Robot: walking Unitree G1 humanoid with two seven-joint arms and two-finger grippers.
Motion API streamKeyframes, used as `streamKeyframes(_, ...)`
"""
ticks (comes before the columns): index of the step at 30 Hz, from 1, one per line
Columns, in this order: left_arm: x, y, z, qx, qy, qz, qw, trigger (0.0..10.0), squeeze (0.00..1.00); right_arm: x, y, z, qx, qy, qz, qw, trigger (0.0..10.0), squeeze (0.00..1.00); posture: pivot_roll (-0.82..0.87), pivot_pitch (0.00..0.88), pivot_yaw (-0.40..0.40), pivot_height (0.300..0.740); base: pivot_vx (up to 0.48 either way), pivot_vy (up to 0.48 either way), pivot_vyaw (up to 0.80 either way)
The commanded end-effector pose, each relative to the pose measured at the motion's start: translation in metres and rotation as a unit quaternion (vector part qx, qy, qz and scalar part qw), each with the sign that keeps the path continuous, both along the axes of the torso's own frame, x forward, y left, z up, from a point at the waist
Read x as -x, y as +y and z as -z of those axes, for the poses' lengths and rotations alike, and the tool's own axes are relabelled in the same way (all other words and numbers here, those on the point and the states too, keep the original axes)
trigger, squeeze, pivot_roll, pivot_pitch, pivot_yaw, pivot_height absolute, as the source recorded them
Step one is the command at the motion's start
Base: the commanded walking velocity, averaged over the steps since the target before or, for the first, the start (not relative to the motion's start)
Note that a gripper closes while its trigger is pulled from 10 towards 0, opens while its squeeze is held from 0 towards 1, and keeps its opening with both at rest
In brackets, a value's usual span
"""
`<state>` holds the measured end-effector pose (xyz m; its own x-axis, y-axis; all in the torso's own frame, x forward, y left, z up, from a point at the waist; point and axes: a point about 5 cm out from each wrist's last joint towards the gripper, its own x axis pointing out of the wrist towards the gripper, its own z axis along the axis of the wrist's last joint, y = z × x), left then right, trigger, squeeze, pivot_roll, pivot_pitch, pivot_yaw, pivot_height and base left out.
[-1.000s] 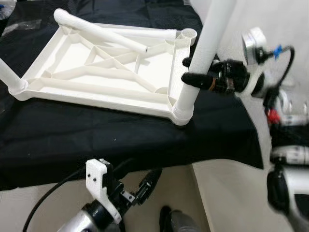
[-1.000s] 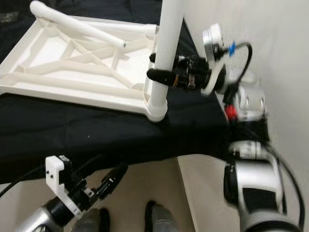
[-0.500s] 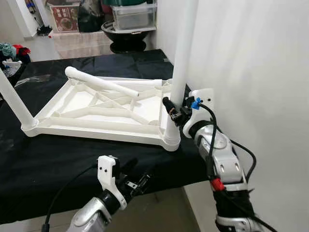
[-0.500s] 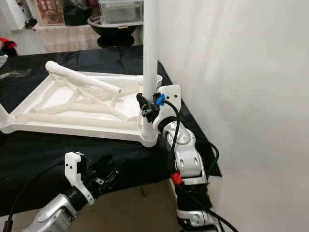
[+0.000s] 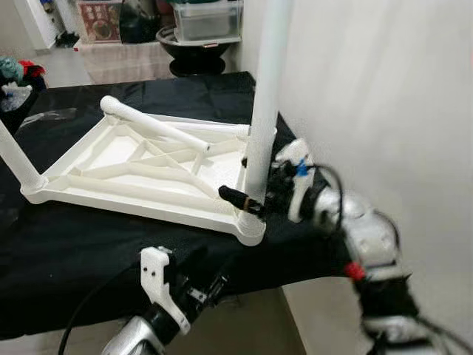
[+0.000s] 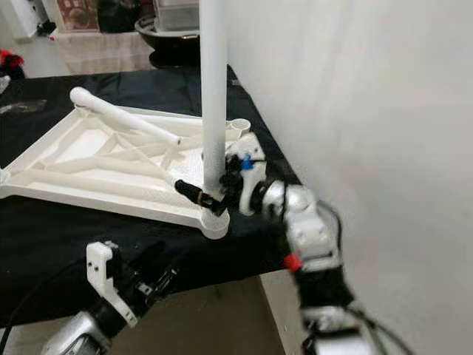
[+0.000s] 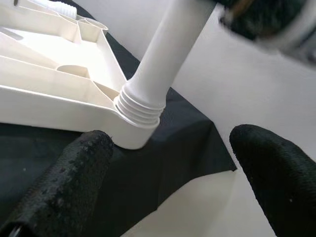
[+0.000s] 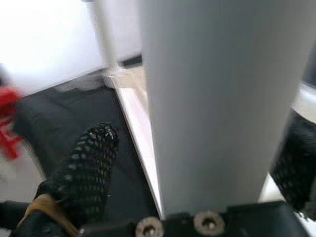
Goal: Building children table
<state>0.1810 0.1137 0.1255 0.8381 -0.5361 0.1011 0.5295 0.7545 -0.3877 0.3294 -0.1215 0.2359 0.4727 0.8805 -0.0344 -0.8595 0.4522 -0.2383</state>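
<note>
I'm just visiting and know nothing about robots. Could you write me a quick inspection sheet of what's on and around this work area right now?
Surface: table under a black cloth.
Job's things: white tabletop lying upside down; upright leg in its near right corner socket; loose leg lying across it; another leg at the left corner.
Clutter: nothing seen on the cloth near the work.
Claws: right claw around the upright leg's base; left claw open, low at the table's front edge.
Cables: black cable along the left arm.
Surroundings: white wall on the right; storage bins behind.
</note>
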Motion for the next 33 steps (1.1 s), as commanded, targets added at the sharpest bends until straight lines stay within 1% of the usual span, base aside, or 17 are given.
streamKeyframes(1, 0.008, -0.001, -0.004, -0.003, 0.002, 0.006, 1.000, 10.0, 0.00, -0.007, -0.013, -0.008, -0.012, -0.001, -0.031, 0.999, 10.0, 1.00, 0.03, 0.154, -0.069, 0.740, 0.000, 0.000, 0.00)
streamKeyframes(5, 0.012, -0.001, -0.007, -0.003, 0.002, 0.008, 1.000, 10.0, 0.00, -0.011, -0.018, -0.015, -0.013, -0.001, -0.038, 0.999, 10.0, 1.00, 0.04, 0.169, -0.067, 0.740, 0.000, 0.000, 0.00)
streamKeyframes(6, 0.023, -0.002, -0.014, 0.000, 0.004, 0.012, 1.000, 10.0, 0.00, -0.018, -0.034, -0.034, -0.016, 0.000, -0.066, 0.998, 10.0, 1.00, 0.06, 0.217, -0.067, 0.740, 0.000, 0.000, 0.00)
streamKeyframes(8, 0.027, -0.002, -0.016, 0.000, 0.004, 0.013, 1.000, 10.0, 0.00, -0.020, -0.038, -0.039, -0.014, 0.000, -0.077, 0.997, 10.0, 1.00, 0.06, 0.217, -0.067, 0.740, 0.000, 0.000, 0.00)
streamKeyframes(9, 0.031, -0.002, -0.019, 0.000, 0.005, 0.014, 1.000, 10.0, 0.00, -0.020, -0.043, -0.047, -0.013, 0.000, -0.100, 0.995, 10.0, 1.00, 0.07, 0.239, -0.066, 0.740, 0.000, 0.000, 0.00)
streamKeyframes(12, 0.033, -0.002, -0.021, 0.000, 0.005, 0.014, 1.000, 10.0, 0.00, -0.019, -0.046, -0.052, -0.011, 0.000, -0.116, 0.993, 10.0, 1.00, 0.07, 0.243, -0.065, 0.740, 0.000, 0.000, 0.00)
streamKeyframes(13, 0.036, -0.002, -0.023, 0.000, 0.006, 0.015, 1.000, 10.0, 0.00, -0.019, -0.049, -0.058, -0.010, -0.005, -0.134, 0.991, 10.0, 0.00, 0.07, 0.253, -0.067, 0.740, 0.000, 0.000, 0.00)
streamKeyframes(14, 0.036, -0.002, -0.023, 0.000, 0.006, 0.015, 1.000, 10.0, 0.00, -0.019, -0.049, -0.058, -0.010, -0.005, -0.134, 0.991, 10.0, 0.00, 0.07, 0.253, -0.067, 0.740, 0.000, 0.000, 0.00)
streamKeyframes(15, 0.041, -0.002, -0.028, 0.000, 0.009, 0.015, 1.000, 10.0, 0.00, -0.022, -0.057, -0.070, -0.019, -0.012, -0.158, 0.987, 10.0, 0.00, 0.08, 0.273, -0.068, 0.740, 0.000, 0.000, 0.00)
streamKeyframes(16, 0.042, -0.002, -0.029, -0.001, 0.009, 0.015, 1.000, 10.0, 0.00, -0.023, -0.059, -0.074, -0.022, -0.015, -0.165, 0.986, 10.0, 0.00, 0.08, 0.275, -0.068, 0.740, 0.000, 0.000, 0.00)
streamKeyframes(19, 0.043, -0.002, -0.030, -0.001, 0.010, 0.015, 1.000, 10.0, 0.00, -0.023, -0.063, -0.078, -0.029, -0.017, -0.171, 0.985, 10.0, 0.00, 0.08, 0.275, -0.067, 0.740, 0.000, 0.000, 0.00)
streamKeyframes(20, 0.044, -0.002, -0.030, -0.001, 0.011, 0.015, 1.000, 10.0, 0.00, -0.022, -0.068, -0.082, -0.036, -0.019, -0.178, 0.983, 2.7, 0.00, 0.08, 0.274, -0.066, 0.740, 0.000, 0.000, 0.00)
streamKeyframes(21, 0.045, -0.002, -0.031, -0.002, 0.013, 0.014, 1.000, 10.0, 0.00, -0.022, -0.071, -0.085, -0.041, -0.020, -0.185, 0.982, 0.0, 0.00, 0.08, 0.274, -0.066, 0.740, 0.000, 0.000, 0.00)
streamKeyframes(28, 0.041, 0.000, -0.030, -0.004, 0.017, 0.013, 1.000, 10.0, 0.00, -0.015, -0.077, -0.081, -0.032, -0.024, -0.185, 0.982, 0.0, 0.00, 0.06, 0.253, -0.061, 0.740, 0.000, 0.000, 0.00)
streamKeyframes(31, 0.035, 0.000, -0.026, -0.005, 0.019, 0.013, 1.000, 10.0, 0.00, -0.005, -0.076, -0.061, -0.004, -0.015, -0.152, 0.988, 0.0, 0.00, 0.04, 0.222, -0.070, 0.740, 0.000, 0.000, 0.00)
streamKeyframes(32, 0.035, 0.000, -0.026, -0.005, 0.019, 0.013, 1.000, 10.0, 0.00, -0.005, -0.076, -0.061, -0.004, -0.015, -0.152, 0.988, 0.0, 0.00, 0.04, 0.222, -0.070, 0.740, 0.000, 0.000, 0.00)
streamKeyframes(33, 0.032, 0.001, -0.023, -0.004, 0.019, 0.012, 1.000, 10.0, 0.00, 0.003, -0.073, -0.050, 0.001, 0.005, -0.128, 0.992, 0.0, 0.00, 0.02, 0.199, -0.082, 0.740, 0.000, 0.000, 0.00)
